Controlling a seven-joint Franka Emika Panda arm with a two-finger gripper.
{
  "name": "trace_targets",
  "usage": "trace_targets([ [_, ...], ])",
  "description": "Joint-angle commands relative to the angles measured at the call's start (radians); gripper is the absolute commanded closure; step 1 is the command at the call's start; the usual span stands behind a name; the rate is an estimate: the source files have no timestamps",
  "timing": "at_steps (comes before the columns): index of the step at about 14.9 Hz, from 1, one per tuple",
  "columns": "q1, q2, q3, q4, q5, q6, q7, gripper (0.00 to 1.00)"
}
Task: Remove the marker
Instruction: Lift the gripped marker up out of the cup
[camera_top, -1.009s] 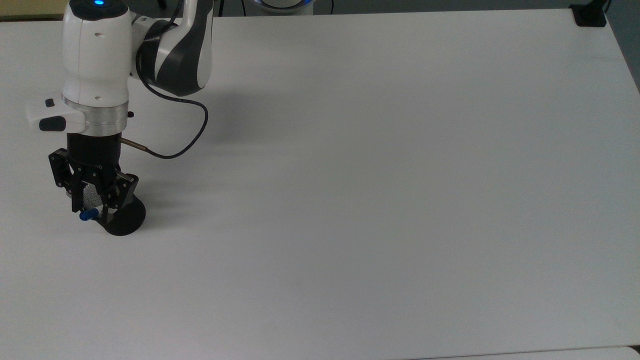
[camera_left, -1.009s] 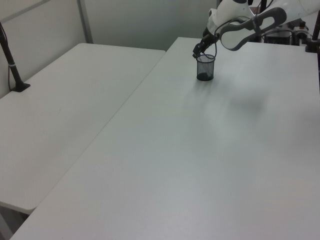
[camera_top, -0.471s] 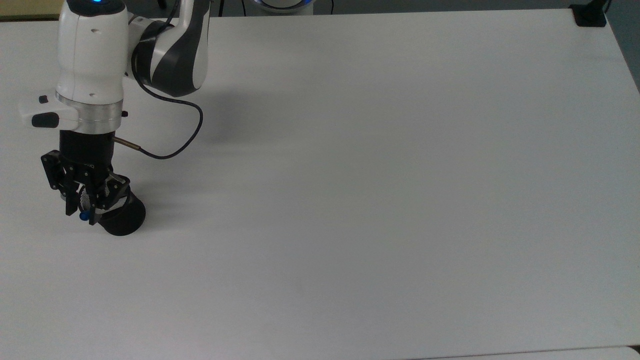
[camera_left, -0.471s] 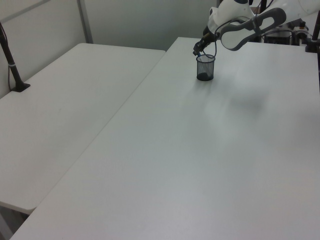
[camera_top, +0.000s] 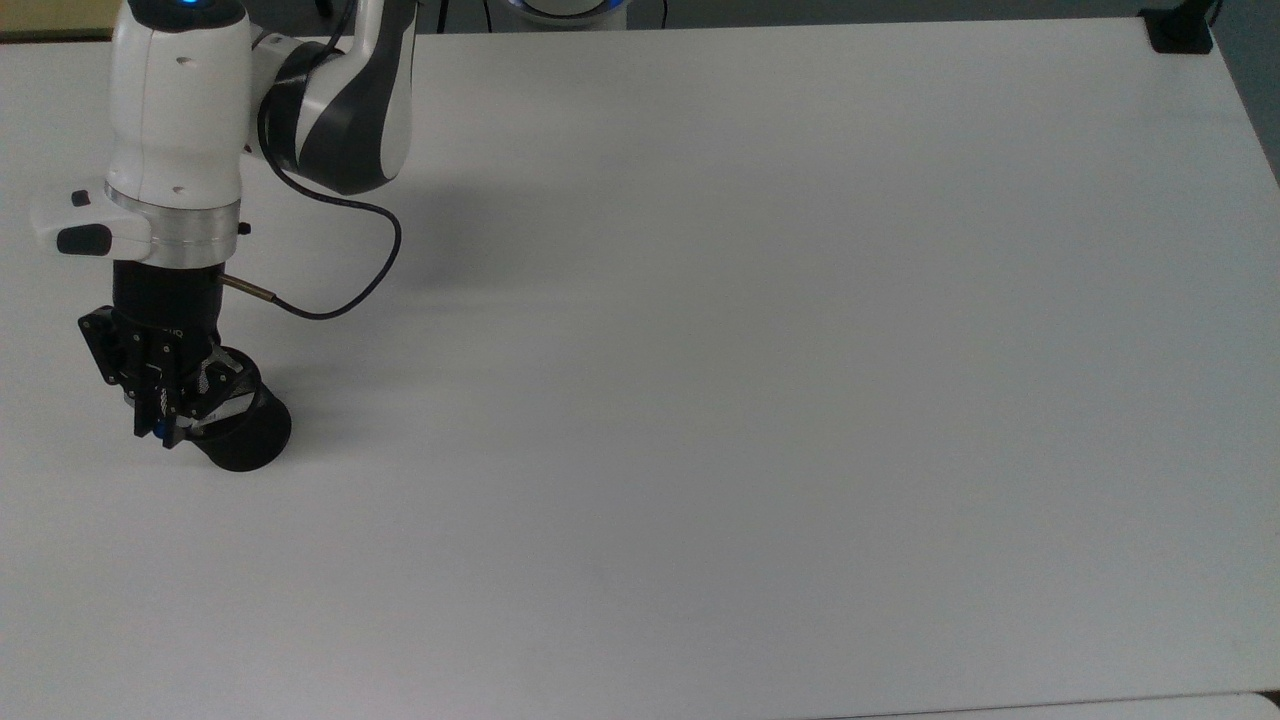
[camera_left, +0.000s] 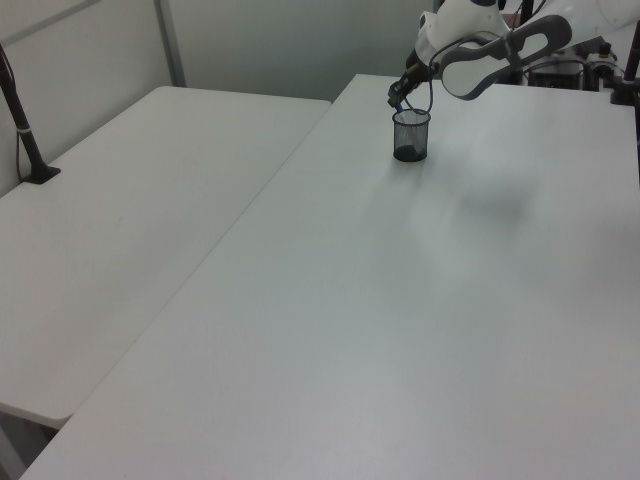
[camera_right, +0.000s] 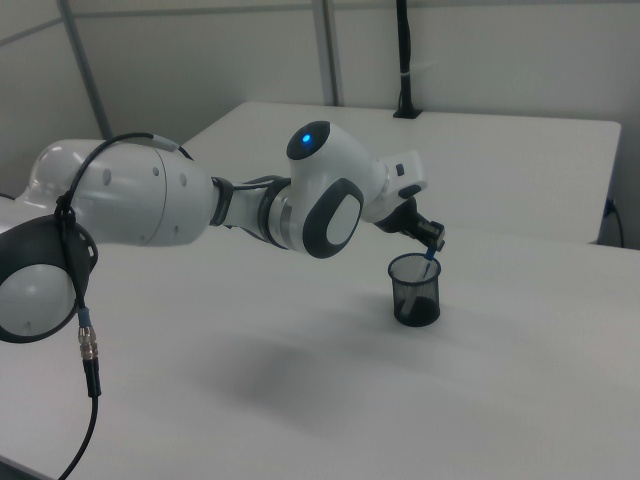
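In the lower left of the top view, the gripper (camera_top: 160, 425) hangs over the near rim of a black mesh cup (camera_top: 245, 440) that stands on the white table (camera_top: 760, 380). Its two dark fingers are drawn close together, and a small spot of blue, the top of the marker (camera_top: 160, 430), sits right between their tips, so the fingers appear closed on the marker's blue cap. Part of the marker's pale body shows in the top view just right of the fingertips, within the cup. In the right view, at the centre right of the frame, the gripper (camera_right: 433, 243) points down and to the right view's right, directly above the cup (camera_right: 415, 290); below its tips a slim blue and pale length of the marker (camera_right: 428, 264) slants down into the cup's open mouth, with its lower end inside the cup and its upper end at the fingertips. In the left view, near the top edge and right of centre, the gripper (camera_left: 397, 99) sits just above the left view's left side of the cup's rim (camera_left: 411, 135), and a fleck of blue shows at its tip. The cup stands upright, with the white arm (camera_right: 200, 205) reaching to it across the table from the right view's left.
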Motion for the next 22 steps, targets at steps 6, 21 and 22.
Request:
trace_targets([
  [6,0.005,0.008,-0.009,0.018,-0.004,0.018,0.0,0.85],
  [21,0.002,-0.123,-0.009,0.062,0.065,0.015,0.032,0.88],
  [22,0.002,-0.142,-0.009,0.061,0.078,0.015,0.031,0.88],
])
